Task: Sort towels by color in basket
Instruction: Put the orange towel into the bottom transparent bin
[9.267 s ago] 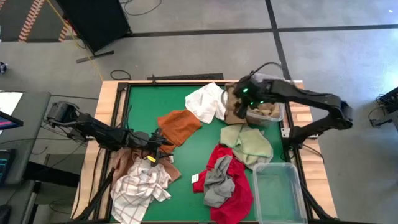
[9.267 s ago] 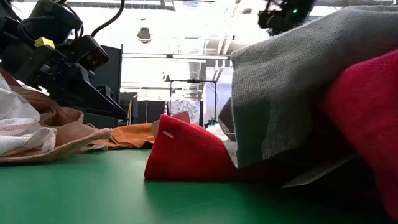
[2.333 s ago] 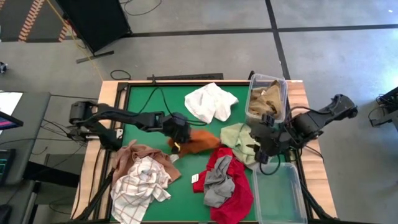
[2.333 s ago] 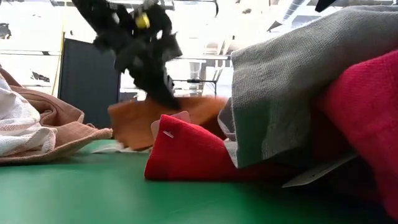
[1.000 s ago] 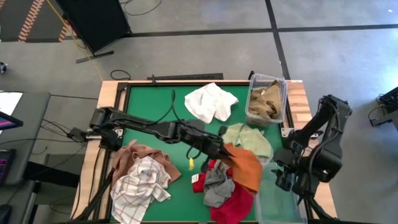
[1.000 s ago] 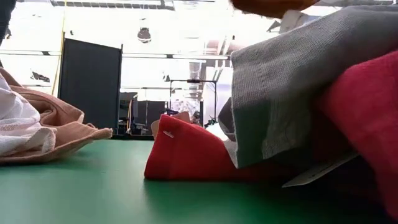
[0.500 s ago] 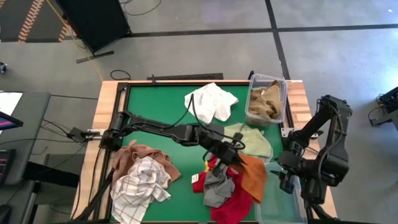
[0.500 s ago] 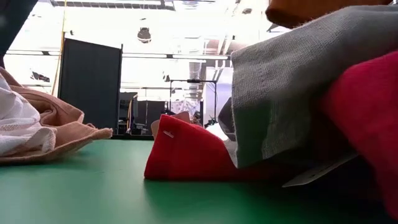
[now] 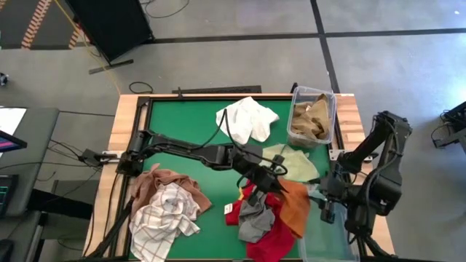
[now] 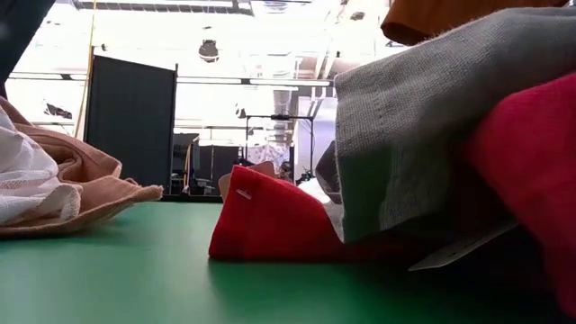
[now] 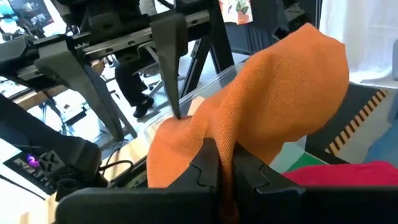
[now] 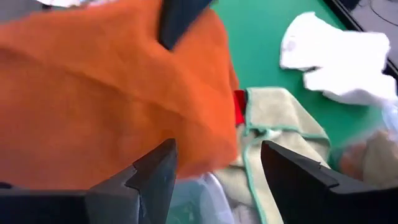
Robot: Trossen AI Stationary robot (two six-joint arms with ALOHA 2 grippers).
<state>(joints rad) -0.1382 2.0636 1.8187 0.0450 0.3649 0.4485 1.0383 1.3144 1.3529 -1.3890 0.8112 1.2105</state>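
Rust-orange towel (image 9: 295, 207) hangs from the left gripper (image 9: 275, 185) in the high view, over the near right part of the green table (image 9: 189, 124), beside the rim of the empty clear bin (image 9: 328, 240). The left arm reaches across from the left edge. The right gripper (image 9: 325, 207) sits just right of the towel, at that bin's far end. Elsewhere: white towel (image 9: 247, 120) far centre, pale green towel (image 9: 295, 161) under the arm's tip, red towel (image 9: 277, 233) and grey towel (image 9: 251, 222) near centre, a checked towel (image 9: 164, 218) on a brown towel (image 9: 156, 182) near left, and tan towels in the far bin (image 9: 313, 116).

Low view: the grey towel (image 10: 432, 117) lies draped over the red towel (image 10: 270, 225); an orange corner (image 10: 441, 18) hangs at the top.

Left wrist view: the fingers (image 11: 208, 165) are pressed together on a fold of the orange towel (image 11: 280, 99).

Right wrist view: the right gripper (image 12: 217, 165) is spread wide, holding nothing, with the orange towel (image 12: 112, 99) directly ahead and the pale green towel (image 12: 280, 124) beyond.
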